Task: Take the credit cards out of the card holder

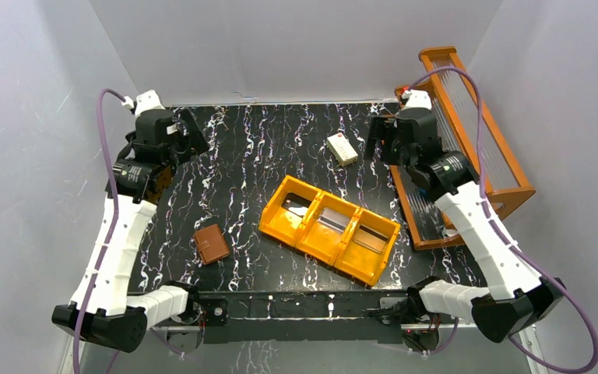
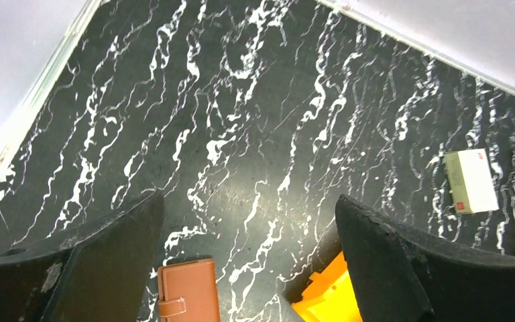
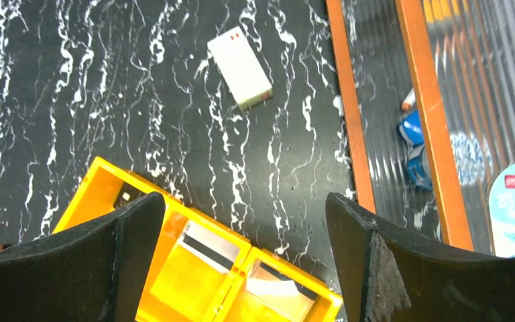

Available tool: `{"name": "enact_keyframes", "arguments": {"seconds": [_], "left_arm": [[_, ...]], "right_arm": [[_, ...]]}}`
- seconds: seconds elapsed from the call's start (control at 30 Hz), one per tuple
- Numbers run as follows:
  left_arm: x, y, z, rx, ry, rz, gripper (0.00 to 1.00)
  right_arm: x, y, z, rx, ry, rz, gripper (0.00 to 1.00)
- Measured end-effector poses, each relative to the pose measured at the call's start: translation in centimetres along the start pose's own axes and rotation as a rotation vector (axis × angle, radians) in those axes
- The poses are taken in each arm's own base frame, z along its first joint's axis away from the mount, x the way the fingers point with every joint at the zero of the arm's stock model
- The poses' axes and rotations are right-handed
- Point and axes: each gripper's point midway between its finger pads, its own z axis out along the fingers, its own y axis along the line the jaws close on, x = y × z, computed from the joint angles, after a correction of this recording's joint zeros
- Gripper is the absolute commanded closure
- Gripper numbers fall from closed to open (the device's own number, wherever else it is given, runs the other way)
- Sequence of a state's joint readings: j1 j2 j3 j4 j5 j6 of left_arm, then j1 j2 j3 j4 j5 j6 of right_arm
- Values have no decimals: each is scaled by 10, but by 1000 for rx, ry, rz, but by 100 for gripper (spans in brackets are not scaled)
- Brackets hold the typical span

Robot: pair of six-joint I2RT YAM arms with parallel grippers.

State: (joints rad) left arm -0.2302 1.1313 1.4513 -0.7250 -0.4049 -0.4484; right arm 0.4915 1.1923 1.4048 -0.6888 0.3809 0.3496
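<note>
The card holder (image 1: pixel 212 244), a brown leather wallet, lies closed on the black marbled table at the front left. Its snap tab shows in the left wrist view (image 2: pixel 188 292). Grey-silver credit cards with a dark stripe lie in compartments of the orange tray: one in the middle (image 1: pixel 335 220) (image 3: pixel 208 245), one at the right (image 1: pixel 371 239) (image 3: pixel 278 282). A dark card shows in the left compartment (image 1: pixel 297 204). My left gripper (image 1: pixel 191 131) (image 2: pixel 248 198) is open and empty, high at the back left. My right gripper (image 1: pixel 375 139) (image 3: pixel 245 198) is open and empty, high at the back right.
The orange three-compartment tray (image 1: pixel 274 222) (image 3: pixel 97 181) sits mid-table, its corner in the left wrist view (image 2: pixel 325 298). A cream-white box (image 1: pixel 342 148) (image 2: pixel 471 180) (image 3: pixel 240 67) lies behind it. A wooden rack (image 1: pixel 514 187) (image 3: pixel 349 114) with small blue items stands at the right edge.
</note>
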Motion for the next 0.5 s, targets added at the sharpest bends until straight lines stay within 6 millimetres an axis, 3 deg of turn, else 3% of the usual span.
{"name": "enact_keyframes", "arguments": {"seconds": [0.27, 0.5], "left_arm": [[57, 18, 29, -27, 100, -8, 2], [110, 28, 28, 38, 177, -74, 2]], "right_arm": [[52, -34, -13, -49, 138, 91, 2], [75, -29, -30, -186, 244, 169, 3]]}}
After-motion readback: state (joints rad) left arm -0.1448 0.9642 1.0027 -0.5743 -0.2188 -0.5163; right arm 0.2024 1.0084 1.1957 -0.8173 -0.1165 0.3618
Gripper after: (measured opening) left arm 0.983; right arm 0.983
